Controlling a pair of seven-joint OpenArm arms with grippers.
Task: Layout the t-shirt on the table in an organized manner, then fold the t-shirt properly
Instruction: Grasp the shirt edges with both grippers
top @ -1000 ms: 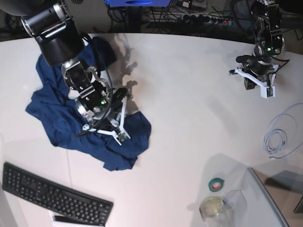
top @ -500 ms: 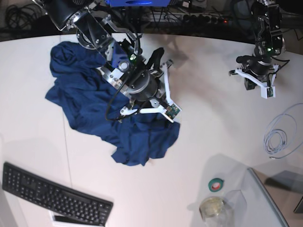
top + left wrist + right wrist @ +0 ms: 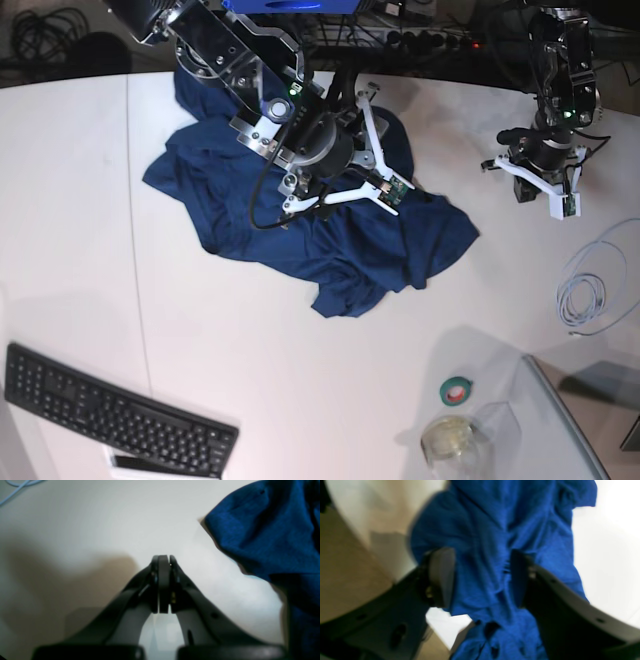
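White table (image 3: 300,400) – t-shirt (image 3: 250,215) partly under arm

- I count one t-shirt (image 3: 330,240) on my one table (image 3: 90,260).
- One keyboard (image 3: 110,410).
- One coiled cable (image 3: 590,290).
- One tape roll (image 3: 457,390).
- One jar (image 3: 450,440).
- Two arms.

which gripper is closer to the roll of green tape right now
The left. The left gripper hangs over bare table, up and to the right of the green tape in the base view. The right gripper is over the t-shirt, farther up and left.
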